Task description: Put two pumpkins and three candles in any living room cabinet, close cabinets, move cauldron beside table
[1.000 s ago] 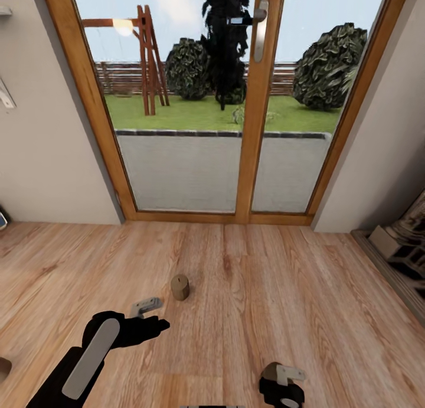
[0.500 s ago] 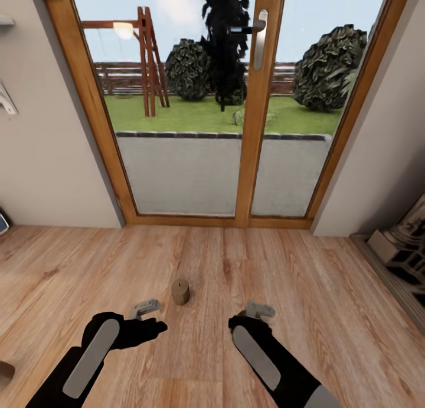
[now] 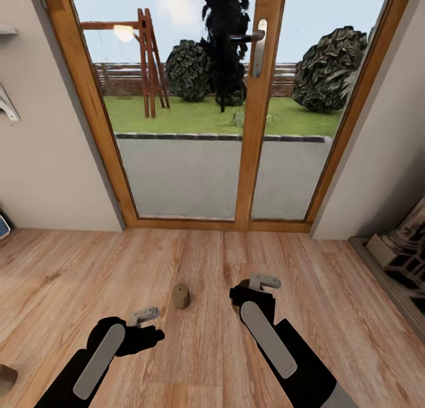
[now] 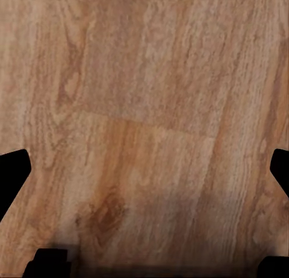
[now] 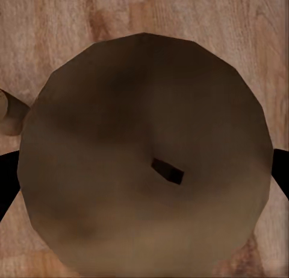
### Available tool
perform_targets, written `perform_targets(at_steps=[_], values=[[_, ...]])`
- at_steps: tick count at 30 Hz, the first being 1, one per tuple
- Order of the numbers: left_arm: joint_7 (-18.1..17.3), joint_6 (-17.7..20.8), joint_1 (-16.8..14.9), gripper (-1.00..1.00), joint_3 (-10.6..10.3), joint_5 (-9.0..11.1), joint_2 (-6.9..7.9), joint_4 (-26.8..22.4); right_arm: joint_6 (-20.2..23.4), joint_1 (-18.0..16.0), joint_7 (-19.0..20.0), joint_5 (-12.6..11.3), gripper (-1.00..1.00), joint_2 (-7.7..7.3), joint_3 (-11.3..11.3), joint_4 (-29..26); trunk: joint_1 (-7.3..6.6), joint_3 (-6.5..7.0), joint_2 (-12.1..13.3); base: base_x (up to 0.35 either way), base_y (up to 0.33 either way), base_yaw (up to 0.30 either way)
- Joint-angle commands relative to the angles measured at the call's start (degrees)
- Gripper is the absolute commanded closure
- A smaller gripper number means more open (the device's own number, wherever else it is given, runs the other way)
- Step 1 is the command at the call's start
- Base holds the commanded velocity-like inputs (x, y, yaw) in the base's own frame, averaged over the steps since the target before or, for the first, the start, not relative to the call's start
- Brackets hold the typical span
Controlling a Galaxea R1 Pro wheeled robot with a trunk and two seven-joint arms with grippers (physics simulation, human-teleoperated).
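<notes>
A stubby tan candle is seen upright on the glossy wood-plank floor, before a wood-framed glass door; a second candle, a faceted cylinder with a dark wick, is viewed end-on between the right gripper fingers, grip not confirmable; the left gripper is spread wide over bare planks, holding nothing; no writing is legible.
</notes>
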Motion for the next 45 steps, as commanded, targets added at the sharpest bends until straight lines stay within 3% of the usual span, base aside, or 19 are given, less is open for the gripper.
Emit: perform_targets(at_steps=[1,5,7,10,19,28,31,36,41,43,45], values=[[0.6,-0.1,-0.1,-1.0,-0.1,0.6,0.06,0.8,0.2,0.0,-0.1,-0.5,1.0,-0.01,0.0,-0.2,-0.23,0.13,0.4,0.0,0.0,0.0],[0.6,-0.4,-1.4,-1.0,-0.2,-0.6,0.08,4.4,0.3,0.0,-0.1,-0.6,1.0,0.2,-0.1,2.2,-1.11,0.85,2.0,0.0,0.0,0.0],[0.3,-1.6,-2.6,-1.0,-0.1,-2.2,0.09,7.1,0.3,-0.3,-0.1,-0.4,1.0,0.23,-0.1,5.1,-1.55,1.21,2.8,0.0,0.0,0.0],[0.1,-3.5,-3.4,-1.0,-0.2,-3.0,0.11,9.9,1.7,-1.0,-0.2,-0.5,1.0,0.31,-0.2,7.2,-2.21,1.75,4.0,0.0,0.0,0.0],[0.0,-4.7,-4.2,-1.0,-0.2,-4.2,-0.04,11.1,3.9,-2.0,0.4,-0.5,1.0,0.12,-0.3,12.9,-4.19,3.36,7.6,0.0,0.0,0.0],[-1.4,-5.1,-6.0,-1.0,-0.4,-6.3,-0.18,14.0,4.1,-2.1,-0.2,-0.2,1.0,0.42,0.4,10.6,-4.19,3.36,7.6,0.058,0.0,0.0],[-1.5,-5.2,-6.4,-1.0,-0.5,-7.3,-1.33,14.4,4.0,-2.1,-0.3,-0.2,1.0,0.43,0.2,10.6,-4.19,3.36,7.6,0.222,0.0,0.0],[-1.5,-5.3,-6.5,-1.0,-0.5,-7.6,-2.02,15.2,4.0,-2.1,-0.4,-0.1,1.0,0.43,0.2,10.6,-4.19,3.36,7.6,0.125,0.0,0.0],[-1.5,-7.8,-6.7,-1.0,-0.5,-7.8,-1.93,16.0,4.0,-2.1,-0.4,-0.1,1.0,0.43,0.3,10.5,-4.19,3.36,7.6,0.294,-0.004,0.0],[-1.5,-8.8,-7.3,-1.0,-0.5,-8.8,-2.0,17.9,4.0,-2.1,-0.3,-0.1,1.0,0.43,0.4,10.5,-4.19,3.36,7.6,0.317,-0.015,0.0],[-1.5,-12.4,-8.0,-1.0,-0.5,-11.3,-2.12,20.6,4.0,-2.1,0.3,-0.2,1.0,0.43,0.4,10.2,-4.19,3.36,7.6,0.319,-0.012,0.0]])
